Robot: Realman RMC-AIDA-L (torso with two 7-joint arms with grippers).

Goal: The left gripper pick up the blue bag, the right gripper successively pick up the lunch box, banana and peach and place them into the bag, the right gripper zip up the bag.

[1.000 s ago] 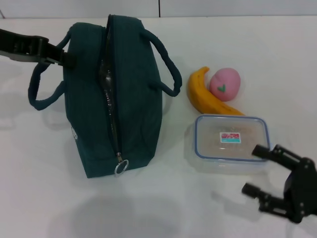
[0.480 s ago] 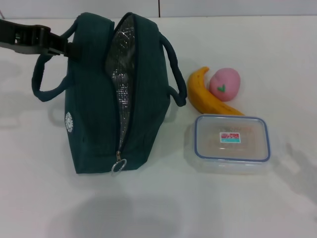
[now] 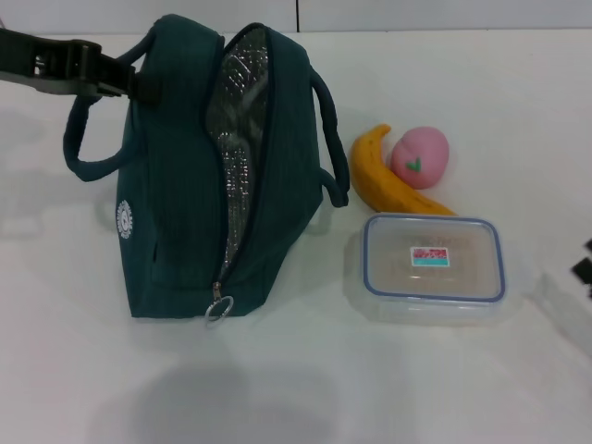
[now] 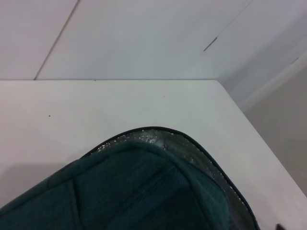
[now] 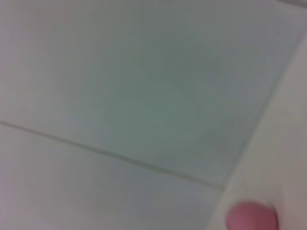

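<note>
Since a second ago your dark teal fabric bag (image 3: 217,176) has been tugged wider, its silver foil lining showing, and the right gripper (image 3: 585,270) has slid off to the right edge, so I can't tell if it's open. Left gripper (image 3: 118,81) is clamped on the bag's left side, holding it on the white table (image 3: 296,388). Next up: grab the clear blue-rimmed lunch box (image 3: 433,259) right of the bag, near the yellow banana (image 3: 375,171) and pink peach (image 3: 421,155).
</note>
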